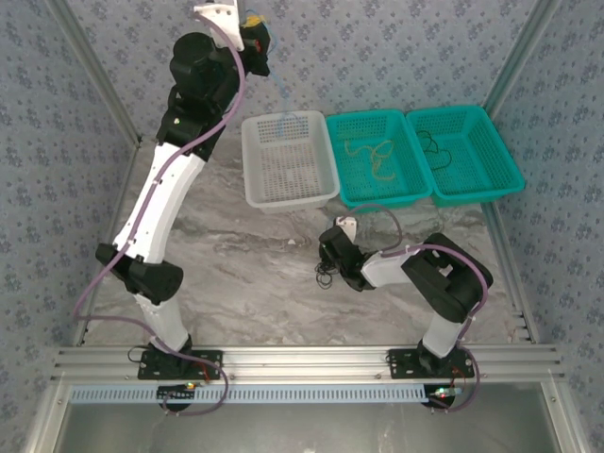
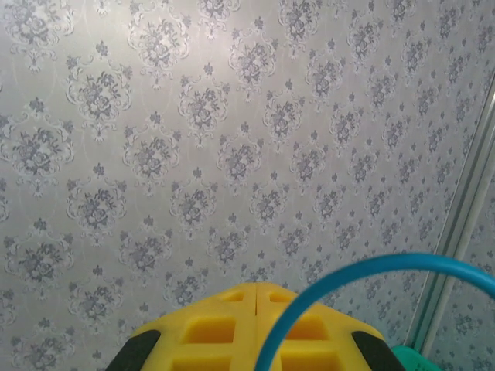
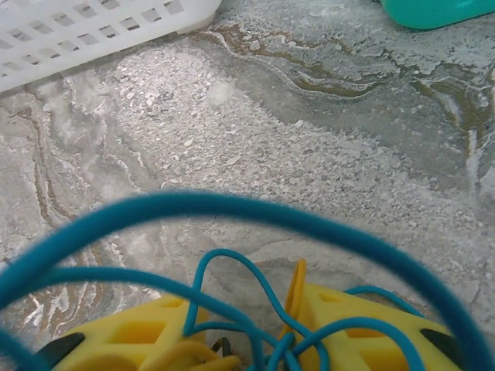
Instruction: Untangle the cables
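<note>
The right tool [image 3: 263, 313] sits low over the tabletop [image 3: 325, 154]. Its yellow pads are partly closed on the knotted clump [image 3: 267, 344], with blue loops and a yellow strand [image 3: 296, 287] crossing in the gap between them. The left tool [image 2: 256, 297] is raised high, pads pressed together, pinching the blue cable [image 2: 387, 267] that arcs out from the seam. From above, that cable drops as a faint line toward the white basket [image 1: 283, 201]; past there it is too thin to trace.

The step in hand looks like drawing the blue cable free. To do it well, the right tool should pin the knot firmly while the left opens right over the basket, so loops fall inside rather than over the rim. A small black loop [image 1: 326, 279] lies just beside the right tool and could snag.

The tabletop is grey and marbled with brown veins, and looks smooth enough for cords to slide. At its far side, the middle teal basket [image 1: 382, 200] holds a yellow-tan cable [image 1: 373, 156] and the right teal basket [image 1: 481, 189] a black cable [image 1: 436, 149]. Damask wallpaper [image 2: 193, 116] and aluminium posts [image 1: 94, 71] enclose the cell.
</note>
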